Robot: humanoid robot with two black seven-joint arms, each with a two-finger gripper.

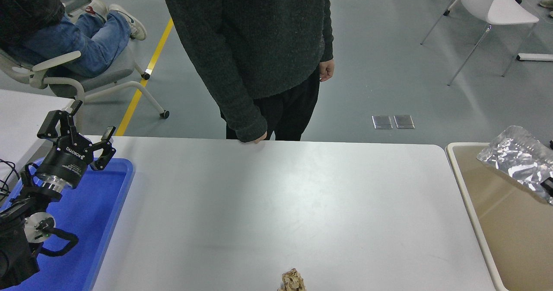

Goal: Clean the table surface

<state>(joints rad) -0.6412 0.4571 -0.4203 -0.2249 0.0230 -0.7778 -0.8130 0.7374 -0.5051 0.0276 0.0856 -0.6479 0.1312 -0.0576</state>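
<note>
**A:** Which step is this?

**B:** I judge it the drop-off. A crinkled silver foil wrapper (pixel 516 161) hangs over the beige bin (pixel 468 204) at the counter's right end. Only a dark sliver of the right gripper (pixel 548 183) shows at the picture's edge beside the foil, so I cannot tell how its fingers stand.

**A:** And the left one?

**B:** The left gripper (pixel 77 129) is parked above the blue tray (pixel 110 204) at the lower left, fingers spread apart, holding nothing.

**A:** What does the next move call for?

**B:** Letting the foil go while it is well inside the bin's rim, so it falls in and not back onto the counter. After that, a long reach back toward the near edge.

**A:** Why there?

**B:** The white counter (pixel 281 204) fills the middle of the view, and one crumpled brown paper ball (pixel 292 280) sits on it at the near edge.

**A:** The count?

**B:** One foil wrapper, one paper ball, one bin, one tray, two grippers. One person (pixel 255 44) stands at the far side, another sits at upper left.
</note>
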